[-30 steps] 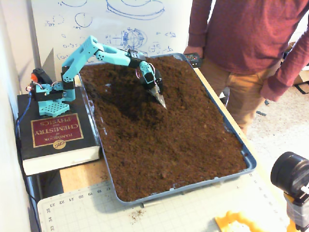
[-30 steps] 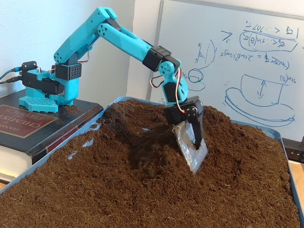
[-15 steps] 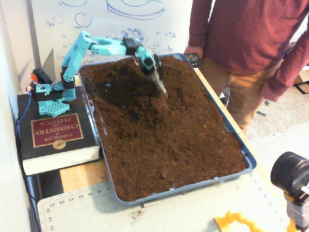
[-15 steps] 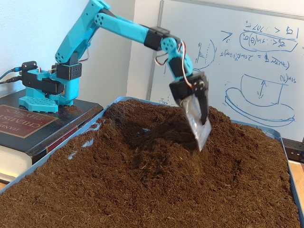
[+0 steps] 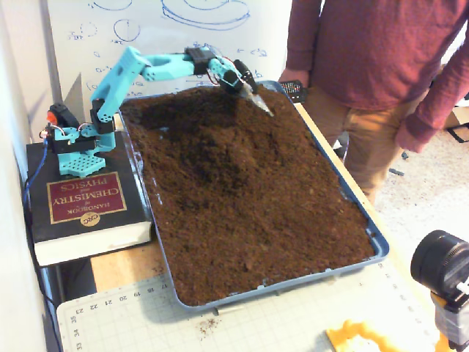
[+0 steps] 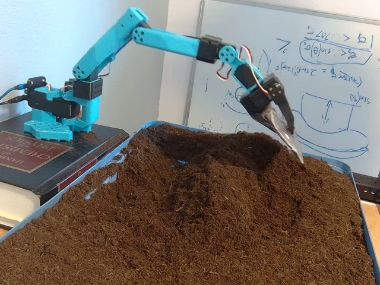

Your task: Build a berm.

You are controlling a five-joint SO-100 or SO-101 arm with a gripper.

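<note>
Gripper point(image 6: 295, 148) with its scoop-like blade hangs tilted just above the far soil, whether its fingers are spread I cannot tell, the berm point(image 6: 202, 184) mounded nearer and below it, inside the soil-filled blue tray point(image 5: 377, 242).

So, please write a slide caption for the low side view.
Blue arm's gripper lifted above the soil tray, beside the berm.

A whiteboard point(image 6: 285, 65) with blue marker sketches leans against a pale wall point(image 6: 47, 35). A wooden table point(image 5: 124, 268) carries a green cutting mat point(image 5: 242, 323). At the right stands a person point(image 5: 374, 66) on speckled floor point(image 5: 432, 191).
</note>
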